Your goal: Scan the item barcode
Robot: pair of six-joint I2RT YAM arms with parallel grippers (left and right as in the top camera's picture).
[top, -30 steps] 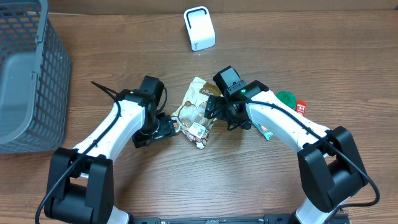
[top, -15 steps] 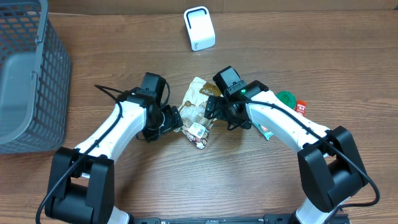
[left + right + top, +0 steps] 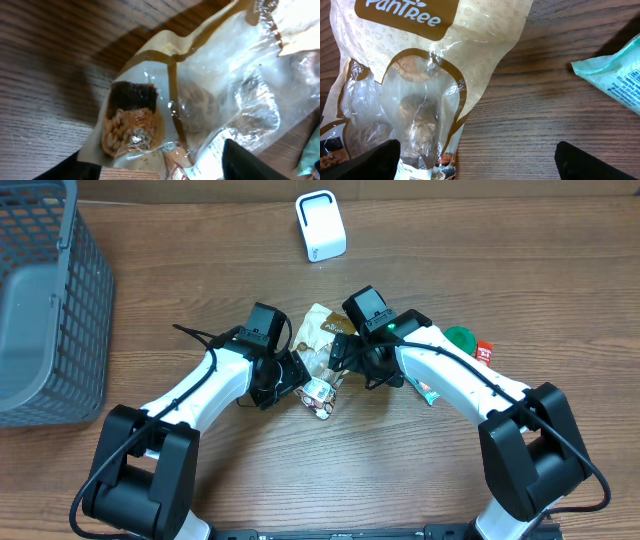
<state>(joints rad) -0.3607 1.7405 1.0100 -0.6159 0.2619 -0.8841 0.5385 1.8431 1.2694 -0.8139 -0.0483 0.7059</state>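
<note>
1 snack bag (image 3: 318, 340) between left tool (image 3: 293, 376) and right tool (image 3: 338, 358).

surface: wooden table (image 3: 500, 260) | on it: basket (image 3: 88, 300), scanner (image 3: 320, 225), snack bag (image 3: 318, 332), teal packet (image 3: 615, 75)

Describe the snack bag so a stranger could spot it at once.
On the wooden table, look at the middle. The snack bag lies between the left gripper and right gripper. Unlike the teal packet nearby, it is tan with a clear window showing round brown pieces.
</note>
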